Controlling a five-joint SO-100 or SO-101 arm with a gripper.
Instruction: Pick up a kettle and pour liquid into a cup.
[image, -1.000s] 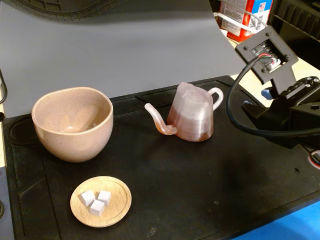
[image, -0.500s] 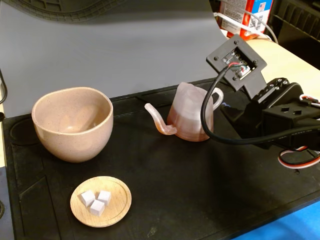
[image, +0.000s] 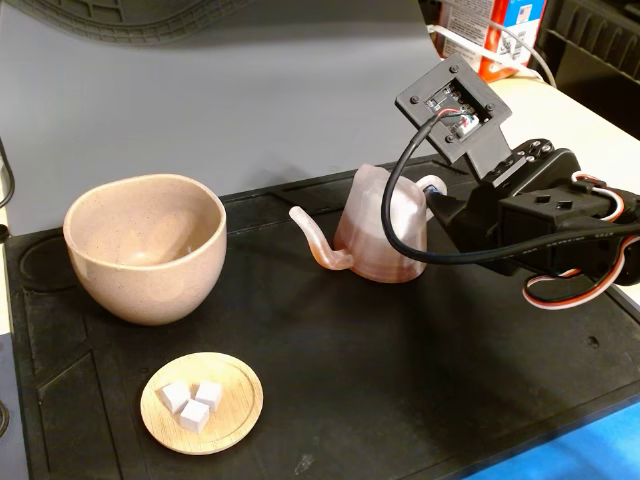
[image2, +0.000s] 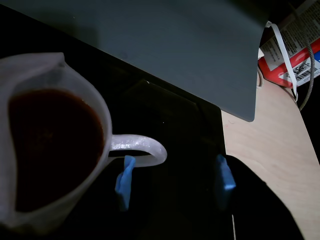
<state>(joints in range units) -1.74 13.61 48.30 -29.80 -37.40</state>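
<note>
A black mat (image: 330, 380) carries the cup (image: 147, 245), kettle (image: 383, 235) — and a wooden dish (image: 202, 402).

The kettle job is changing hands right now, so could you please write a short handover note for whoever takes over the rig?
Gripper: open, nothing held; the wrist view shows its blue-tipped fingers astride the kettle's loop handle, one tip under the loop.
Kettle: upright on the black mat, holding dark reddish liquid; spout points toward the cup.
Cup: left of the kettle in the fixed view, upright; looks empty.
Wooden dish with white cubes: in front of the cup, not involved.
Done: approach to the handle.
Left: close on the handle, lift, carry, pour.
</note>
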